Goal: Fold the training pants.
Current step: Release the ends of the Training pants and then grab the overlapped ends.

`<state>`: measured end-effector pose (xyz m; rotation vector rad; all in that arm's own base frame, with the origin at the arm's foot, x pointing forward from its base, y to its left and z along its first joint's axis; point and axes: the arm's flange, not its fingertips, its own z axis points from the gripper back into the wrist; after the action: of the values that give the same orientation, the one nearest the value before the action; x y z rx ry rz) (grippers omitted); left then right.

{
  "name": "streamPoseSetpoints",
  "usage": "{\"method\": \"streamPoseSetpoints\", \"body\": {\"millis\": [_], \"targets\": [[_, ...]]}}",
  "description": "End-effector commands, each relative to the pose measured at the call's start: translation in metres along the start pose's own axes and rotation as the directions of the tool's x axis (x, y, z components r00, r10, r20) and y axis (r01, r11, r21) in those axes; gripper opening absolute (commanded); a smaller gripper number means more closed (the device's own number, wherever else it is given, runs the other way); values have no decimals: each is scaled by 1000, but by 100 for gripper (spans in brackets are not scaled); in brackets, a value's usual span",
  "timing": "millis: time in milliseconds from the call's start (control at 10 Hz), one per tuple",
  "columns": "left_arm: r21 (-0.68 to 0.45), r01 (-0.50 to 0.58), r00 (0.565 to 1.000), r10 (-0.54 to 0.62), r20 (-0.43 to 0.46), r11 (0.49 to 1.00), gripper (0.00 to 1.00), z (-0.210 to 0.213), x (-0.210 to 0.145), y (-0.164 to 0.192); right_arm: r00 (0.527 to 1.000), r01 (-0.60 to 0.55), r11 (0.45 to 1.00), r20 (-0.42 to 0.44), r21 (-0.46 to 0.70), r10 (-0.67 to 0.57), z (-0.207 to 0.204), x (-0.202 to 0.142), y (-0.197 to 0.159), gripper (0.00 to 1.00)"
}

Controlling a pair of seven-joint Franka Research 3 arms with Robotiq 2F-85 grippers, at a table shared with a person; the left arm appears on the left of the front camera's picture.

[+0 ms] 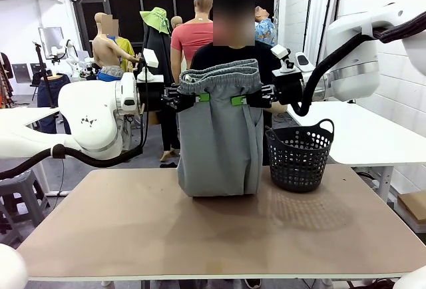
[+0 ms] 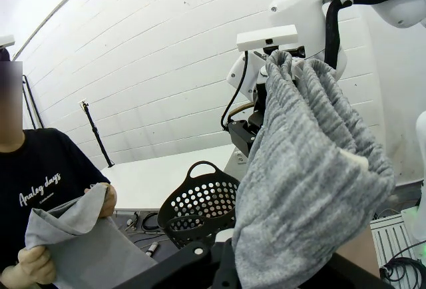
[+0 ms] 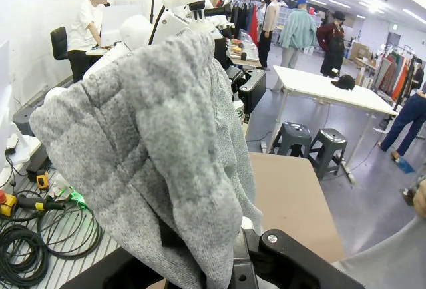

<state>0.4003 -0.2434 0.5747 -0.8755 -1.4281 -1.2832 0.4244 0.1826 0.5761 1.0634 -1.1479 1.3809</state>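
Note:
The light grey training pants (image 1: 219, 142) hang upright over the table's far middle, and their lower end rests on the tabletop (image 1: 219, 236). My left gripper (image 1: 202, 97) is shut on the left side of the gathered waistband. At the waistband's right side, my right gripper (image 1: 238, 100) is shut as well. In the left wrist view the pants (image 2: 306, 169) drape over my fingers and hide them. The person's hands (image 2: 34, 264) hold another grey part of the cloth at the lower left. In the right wrist view the pants (image 3: 153, 142) cover that gripper's fingers.
A black mesh basket (image 1: 299, 156) stands on the table just right of the pants, and its handle and rim (image 2: 200, 202) also show in the left wrist view. The person (image 1: 233, 49) stands right behind the cloth. White tables flank both sides.

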Motion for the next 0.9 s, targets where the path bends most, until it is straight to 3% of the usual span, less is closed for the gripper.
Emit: {"method": "streamPoseSetpoints", "body": {"millis": [0,800], "targets": [[2,-11,1000,11,2,1000,0,-1,4,-1,1000,6,1000,22,0,-6,0,1,1,0],[2,-11,1000,11,2,1000,0,-1,4,-1,1000,6,1000,22,0,-6,0,1,1,0]]}}
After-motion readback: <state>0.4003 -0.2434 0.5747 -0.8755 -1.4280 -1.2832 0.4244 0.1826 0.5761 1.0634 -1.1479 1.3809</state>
